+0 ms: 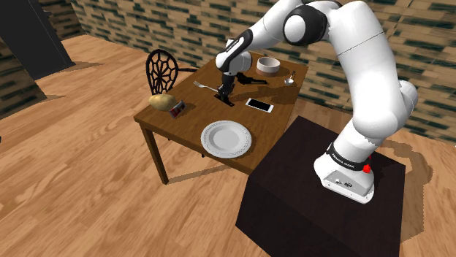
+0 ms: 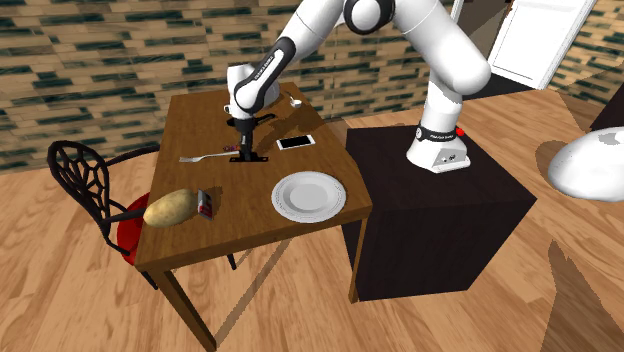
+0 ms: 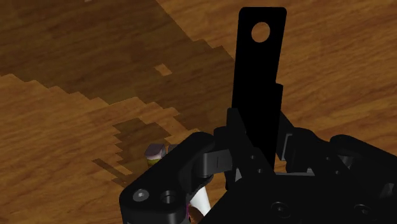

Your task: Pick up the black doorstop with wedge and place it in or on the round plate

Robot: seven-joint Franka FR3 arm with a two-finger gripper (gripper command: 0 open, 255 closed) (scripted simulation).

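fingers point(image 3: 219, 158) clenched on black doorstop point(image 3: 257, 95), its holed end jutting beyond them

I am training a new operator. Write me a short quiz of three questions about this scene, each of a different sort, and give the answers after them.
1. True or false: the black doorstop already lies on the round plate.
2. Which thing on the table lies nearest to the round plate? A: the potato. B: the white phone. C: the bowl.
3. In a few words: what is the gripper doing with its fingers?

Key
1. False: the round plate has nothing on it.
2. B.
3. The fingers are shut on the black doorstop, which stands up between them.
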